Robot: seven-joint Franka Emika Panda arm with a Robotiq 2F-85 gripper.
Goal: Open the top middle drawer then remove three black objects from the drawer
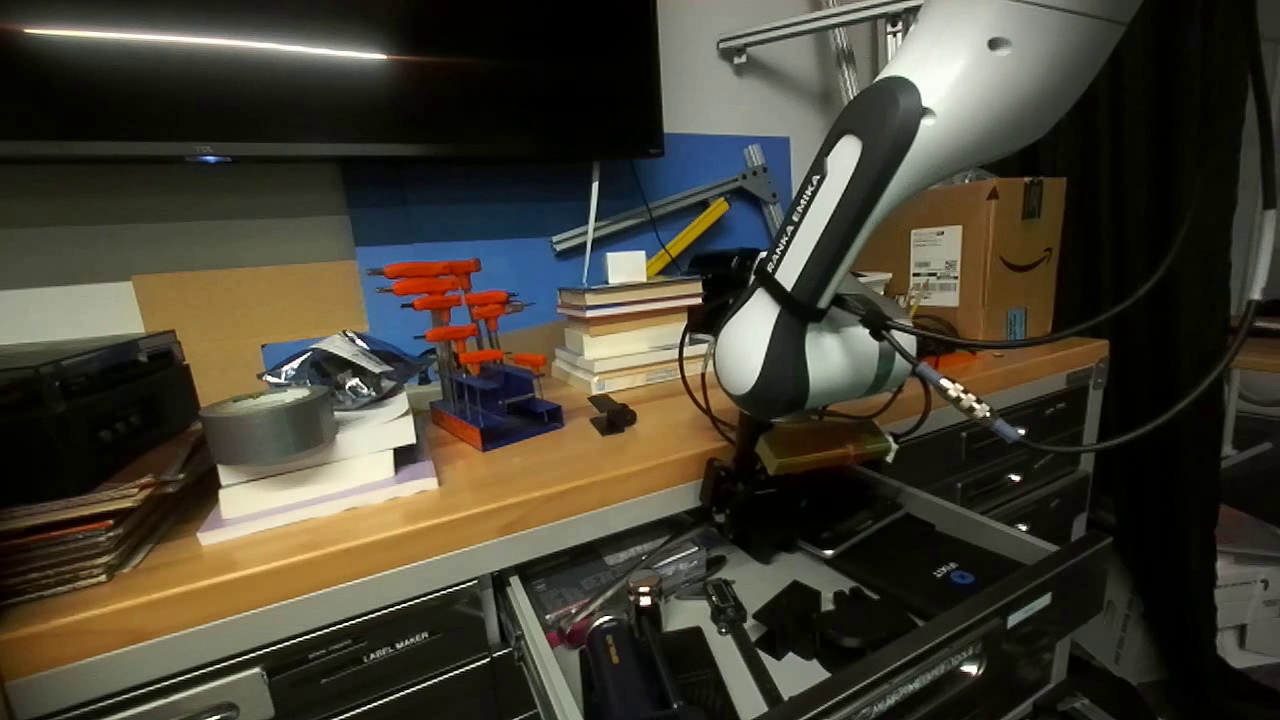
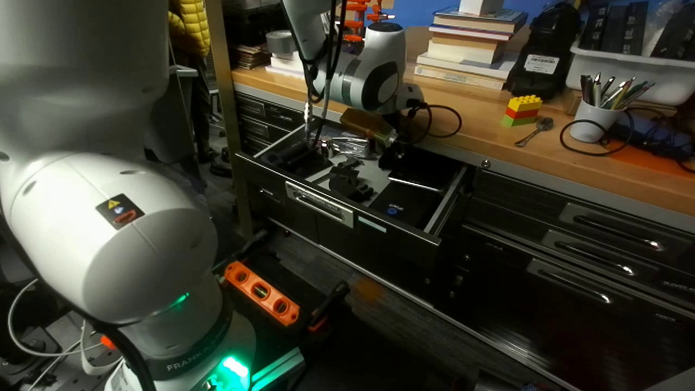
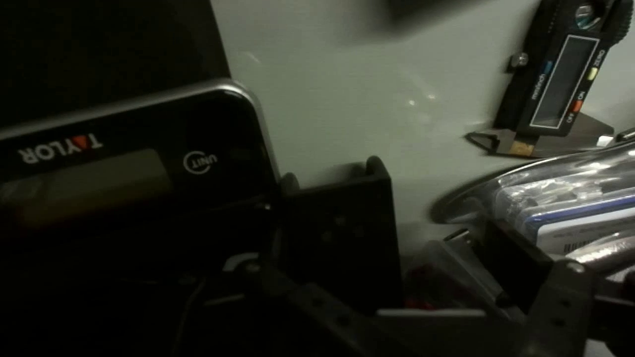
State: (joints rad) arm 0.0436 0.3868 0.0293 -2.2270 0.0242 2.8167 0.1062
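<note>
Looks like a lab or workshop, can't tell which. Going by a robot arm (image 2: 146, 266), a wooden tabletop (image 1: 540, 475) over dark metal drawers (image 1: 430, 625) marked LABEL MAKER on a front, orange-handled hex keys (image 1: 435, 270) in a blue rack (image 1: 500, 435), a roll of tape (image 1: 270, 430), metal extrusion (image 1: 620, 221), calipers (image 3: 555, 74) in the open drawer (image 1: 950, 625), an orange spirit level (image 2: 271, 300). Leans slightly office too, with stacked books (image 2: 467, 51), a mug of pens (image 2: 592, 122) and a big screen (image 1: 320, 95).

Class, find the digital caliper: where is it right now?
The caliper lies inside the open drawer, just left of the black pieces in an exterior view; in the wrist view it shows at upper right, above a clear plastic packet.
</note>
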